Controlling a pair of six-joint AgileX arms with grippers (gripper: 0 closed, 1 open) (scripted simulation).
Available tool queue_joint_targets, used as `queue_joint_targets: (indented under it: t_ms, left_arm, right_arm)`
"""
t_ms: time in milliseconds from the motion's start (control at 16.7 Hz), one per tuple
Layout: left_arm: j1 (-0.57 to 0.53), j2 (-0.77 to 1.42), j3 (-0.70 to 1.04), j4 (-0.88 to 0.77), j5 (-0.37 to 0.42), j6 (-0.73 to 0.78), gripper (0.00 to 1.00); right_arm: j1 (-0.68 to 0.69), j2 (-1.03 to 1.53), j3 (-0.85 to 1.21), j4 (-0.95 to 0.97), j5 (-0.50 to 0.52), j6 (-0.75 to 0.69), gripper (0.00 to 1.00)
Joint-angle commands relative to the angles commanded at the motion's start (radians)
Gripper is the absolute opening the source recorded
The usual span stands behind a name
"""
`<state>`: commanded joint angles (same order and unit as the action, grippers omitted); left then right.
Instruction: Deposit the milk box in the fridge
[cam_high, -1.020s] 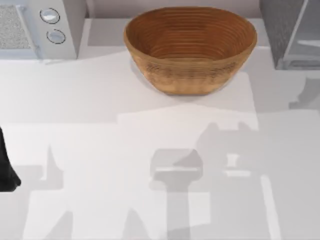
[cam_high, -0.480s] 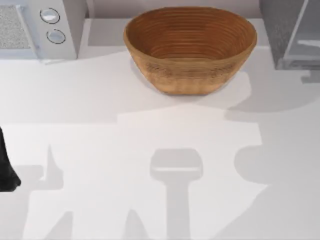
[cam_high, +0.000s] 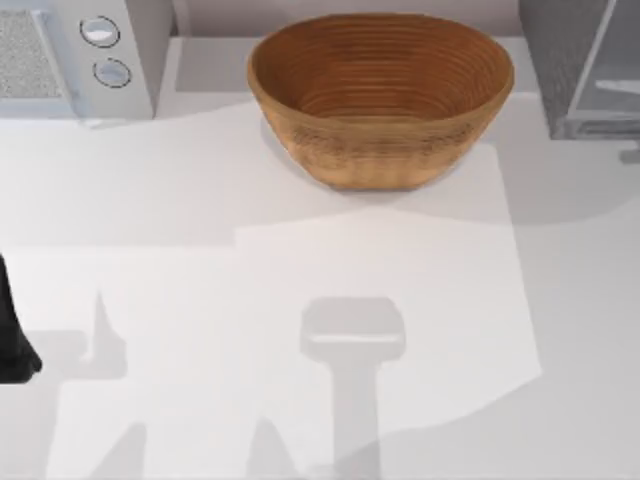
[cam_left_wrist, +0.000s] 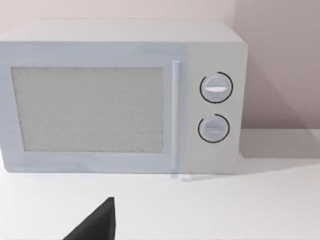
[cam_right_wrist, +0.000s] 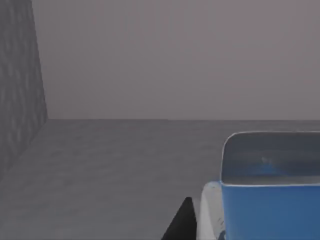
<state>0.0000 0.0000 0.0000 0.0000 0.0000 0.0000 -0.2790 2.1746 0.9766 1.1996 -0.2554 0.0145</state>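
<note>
The milk box (cam_right_wrist: 270, 200), with its blue top showing, sits close up in the right wrist view. My right gripper (cam_right_wrist: 240, 231) is shut on it, one dark finger (cam_right_wrist: 182, 222) lying against its side and the other hidden behind the carton. Around the box are a flat grey floor, a plain back wall and a dark speckled side wall (cam_right_wrist: 17, 90) of the fridge. From above, the fridge (cam_high: 560, 60) stands at the table's back right, its paler door panel (cam_high: 610, 75) angled outward.
A woven basket (cam_high: 380, 95) stands at the back middle. A light grey appliance with two round dials (cam_high: 80, 55) is at the back left, also facing the left wrist camera (cam_left_wrist: 120, 100). My left arm (cam_high: 10, 340) is parked at the left edge.
The right arm's shadow on the table has slid off toward the right and the fridge. The left arm, basket and appliance have not moved.
</note>
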Motion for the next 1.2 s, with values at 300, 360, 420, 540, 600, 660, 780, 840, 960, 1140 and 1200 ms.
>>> queue_joint_targets:
  t_ms: [300, 360, 420, 540, 600, 660, 780, 840, 960, 1140, 1200]
  left_arm:
    - [0.0, 0.0, 0.0, 0.0, 0.0, 0.0, 1.0]
    - [0.0, 0.0, 0.0, 0.0, 0.0, 0.0, 1.0]
    - [0.0, 0.0, 0.0, 0.0, 0.0, 0.0, 1.0]
    - [0.0, 0.0, 0.0, 0.0, 0.0, 0.0, 1.0]
    - [0.0, 0.0, 0.0, 0.0, 0.0, 0.0, 1.0]
    - [0.0, 0.0, 0.0, 0.0, 0.0, 0.0, 1.0]
    - [0.0, 0.0, 0.0, 0.0, 0.0, 0.0, 1.0]
    - [0.0, 0.0, 0.0, 0.0, 0.0, 0.0, 1.0]
    - [0.0, 0.0, 0.0, 0.0, 0.0, 0.0, 1.0]
    - [0.0, 0.0, 0.0, 0.0, 0.0, 0.0, 1.0]
    - [0.0, 0.0, 0.0, 0.0, 0.0, 0.0, 1.0]
  right_arm:
    - [0.005, -0.002, -0.005, -0.002, 0.0, 0.002, 0.0]
    - [0.005, -0.002, -0.005, -0.002, 0.0, 0.002, 0.0]
    - [0.005, 0.004, 0.004, -0.007, 0.002, 0.001, 0.0]
    - [0.006, 0.026, 0.042, -0.025, 0.006, 0.001, 0.0]
    - [0.008, 0.038, 0.065, -0.039, 0.007, 0.001, 0.0]
    - [0.011, 0.049, 0.09, -0.055, 0.009, 0.001, 0.0]
    - [0.017, 0.069, 0.138, -0.085, 0.013, 0.002, 0.0]
    - [0.019, 0.078, 0.161, -0.097, 0.015, 0.002, 0.0]
    - [0.023, 0.094, 0.213, -0.121, 0.02, -0.001, 0.0]
    - [0.028, 0.125, 0.282, -0.165, 0.027, -0.002, 0.0]
    - [0.031, 0.136, 0.304, -0.18, 0.029, -0.001, 0.0]
